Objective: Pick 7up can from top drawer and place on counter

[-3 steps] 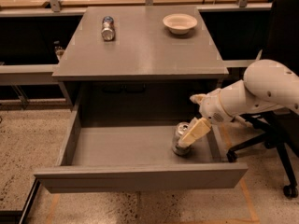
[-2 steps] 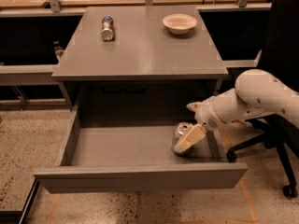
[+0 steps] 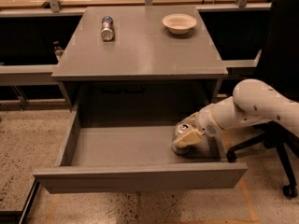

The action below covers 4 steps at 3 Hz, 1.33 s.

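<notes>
Cream-tan gripper [image 3: 186, 138] sits lower right of centre in frame, down inside the top drawer [image 3: 140, 180], right up against the 7up can [image 3: 181, 128]. Can't tell whether it's clamped on the can yet or just set around it. Vs approx 1 s ago the white arm has dropped and slid left, so the gripper now overlaps the can's front instead of hanging a bit above and right of it. The can itself hasn't budged: it stands on the drawer floor near the right wall, shiny top showing. I'd say the approach is done and this is the grasp stage, w/ lift and transfer not yet begun. Further out, the counter [image 3: 140, 50] fills the upper middle of frame, w/ a blue/red can [image 3: 107, 28] upper left and a white bowl [image 3: 179, 23] upper right. A black chair [image 3: 282, 55] is at the right edge.
</notes>
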### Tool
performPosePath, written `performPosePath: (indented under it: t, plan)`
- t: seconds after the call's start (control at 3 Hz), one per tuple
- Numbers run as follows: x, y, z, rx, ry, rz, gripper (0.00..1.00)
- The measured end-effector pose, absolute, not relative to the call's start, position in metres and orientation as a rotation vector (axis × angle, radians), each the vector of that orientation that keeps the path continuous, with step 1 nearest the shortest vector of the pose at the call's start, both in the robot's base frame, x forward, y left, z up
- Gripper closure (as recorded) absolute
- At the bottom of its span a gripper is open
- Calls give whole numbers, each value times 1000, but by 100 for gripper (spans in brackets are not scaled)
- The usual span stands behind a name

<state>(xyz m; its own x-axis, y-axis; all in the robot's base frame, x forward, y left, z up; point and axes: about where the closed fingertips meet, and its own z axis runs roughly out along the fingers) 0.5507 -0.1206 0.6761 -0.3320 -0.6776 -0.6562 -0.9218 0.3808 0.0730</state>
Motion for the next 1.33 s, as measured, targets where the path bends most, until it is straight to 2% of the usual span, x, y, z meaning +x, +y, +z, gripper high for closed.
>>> performPosePath:
  t: [0.67, 1.0, 1.33]
  plan:
    - [554, -119, 716, -1326, 2043, 566, 88]
    - [565, -112, 782, -1362, 1920, 554, 100]
    - [579, -104, 856, -1460, 1785, 532, 100]
